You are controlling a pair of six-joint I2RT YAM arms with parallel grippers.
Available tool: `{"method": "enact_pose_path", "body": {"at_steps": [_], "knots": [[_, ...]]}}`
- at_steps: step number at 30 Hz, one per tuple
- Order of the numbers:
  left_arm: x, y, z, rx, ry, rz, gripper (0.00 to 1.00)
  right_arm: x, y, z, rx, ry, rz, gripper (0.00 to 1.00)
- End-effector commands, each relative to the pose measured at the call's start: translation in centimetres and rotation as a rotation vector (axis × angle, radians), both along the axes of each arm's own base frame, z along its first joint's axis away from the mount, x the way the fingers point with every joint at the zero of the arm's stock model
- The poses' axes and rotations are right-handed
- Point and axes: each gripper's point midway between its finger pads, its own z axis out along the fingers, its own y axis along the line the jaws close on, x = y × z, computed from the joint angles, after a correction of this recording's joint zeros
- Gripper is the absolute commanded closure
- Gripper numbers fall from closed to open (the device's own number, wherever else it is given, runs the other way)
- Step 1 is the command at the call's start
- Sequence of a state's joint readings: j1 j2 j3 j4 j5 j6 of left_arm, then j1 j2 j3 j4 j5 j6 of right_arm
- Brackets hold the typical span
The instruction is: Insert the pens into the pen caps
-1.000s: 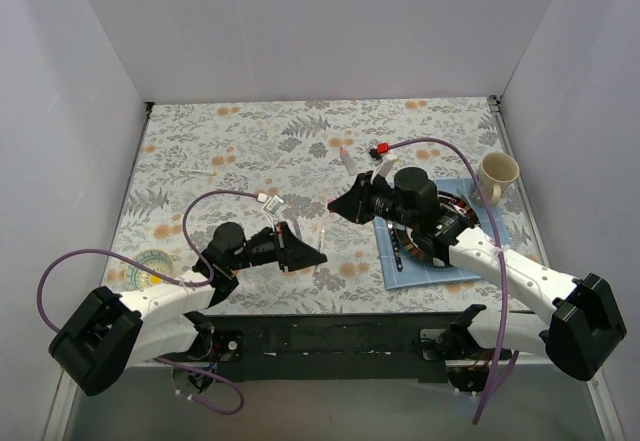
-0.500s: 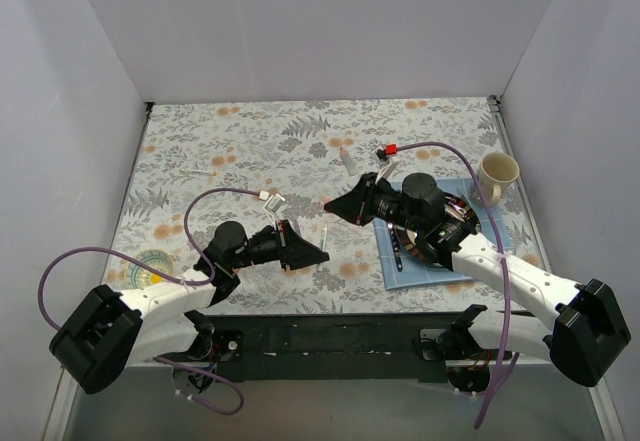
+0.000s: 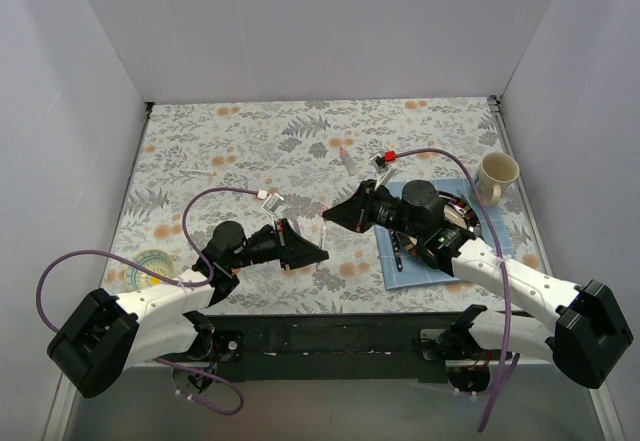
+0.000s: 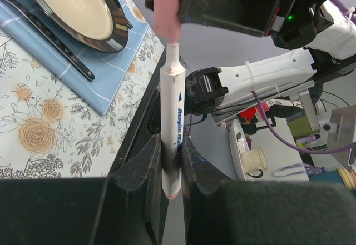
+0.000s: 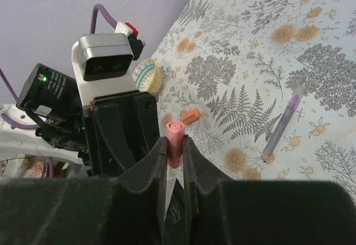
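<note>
I hold the left gripper (image 4: 171, 164) clamped on 1 white pen (image 4: 172, 111), the right gripper (image 5: 175, 157) clamped on the pink cap (image 5: 176, 133), poised at the pen's tip above the table. Capping step; in my judgement, next comes a straight, aligned push

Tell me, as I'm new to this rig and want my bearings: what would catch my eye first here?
The two claws face each other mid-table: the left claw grips a whitish pen, its tip right at the mouth of the pink cap pinched in the right claw. Next, a purple pen lies loose on the floral cloth, and a dark-rimmed plate sits on a blue mat to the right.
</note>
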State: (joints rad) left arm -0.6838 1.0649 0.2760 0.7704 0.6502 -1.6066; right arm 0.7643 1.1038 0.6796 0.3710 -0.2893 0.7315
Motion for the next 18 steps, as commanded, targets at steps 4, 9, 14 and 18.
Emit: {"method": "enact_pose_path", "body": {"at_steps": [4, 9, 14, 18], "knots": [[0.4, -0.2, 1.5, -0.029, -0.055, 0.017, 1.00, -1.8, 0.4, 1.7, 0.075, -0.035, 0.038, 0.99], [0.9, 0.0, 1.9, -0.038, -0.065, 0.055, 1.00, -2.8, 0.3, 0.1, 0.090, -0.003, -0.001, 0.99], [2.1, 0.0, 3.6, -0.062, -0.116, 0.112, 1.00, -4.4, 1.0, -1.0, 0.088, 0.030, -0.045, 0.99], [3.4, -0.4, 4.5, -0.010, -0.168, 0.134, 1.00, -4.0, 1.1, -0.5, 0.074, 0.033, -0.106, 0.96]]}}
